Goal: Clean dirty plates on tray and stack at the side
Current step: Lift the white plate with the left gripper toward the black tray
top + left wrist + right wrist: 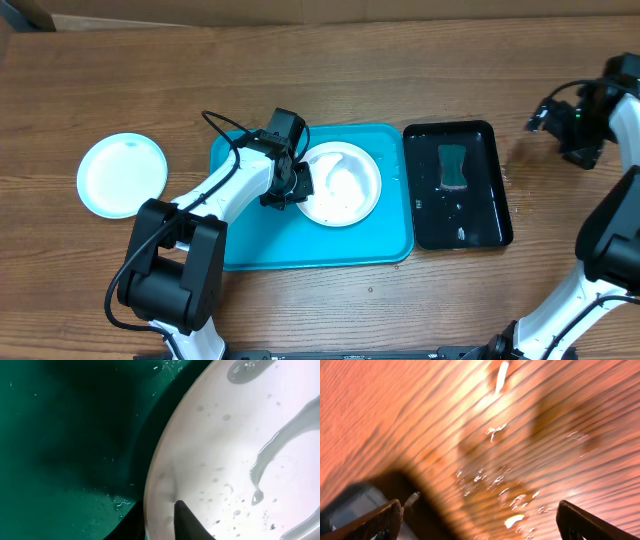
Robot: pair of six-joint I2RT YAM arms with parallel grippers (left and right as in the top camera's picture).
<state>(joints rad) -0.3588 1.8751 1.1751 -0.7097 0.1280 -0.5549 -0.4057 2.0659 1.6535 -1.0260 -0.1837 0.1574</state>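
- Two plates are in your view. The white plate (345, 185) lies inside the turquoise tray (300, 245), in its right half toward the far rim, with water puddled on it. The light cyan plate (122, 175) sits on the counter (400, 60) well left of the tray, apart from it.
- Your left claw (296, 182) is over the tray's middle, closing on the white plate's left rim. One finger (187, 520) lies on the plate's inner face and the other sits below the edge.
- Your right claw (480, 510) hangs released, fingers wide apart, above wet wood well right of the tray, beyond the black tray (490, 190).
- That black tray stands just beside the tray's right rim, with no counter between them and a teal sponge (453, 167) inside it.
- Open room: the tray's near half shows bare floor, and bare counter runs between the tray's left rim and the light cyan plate.
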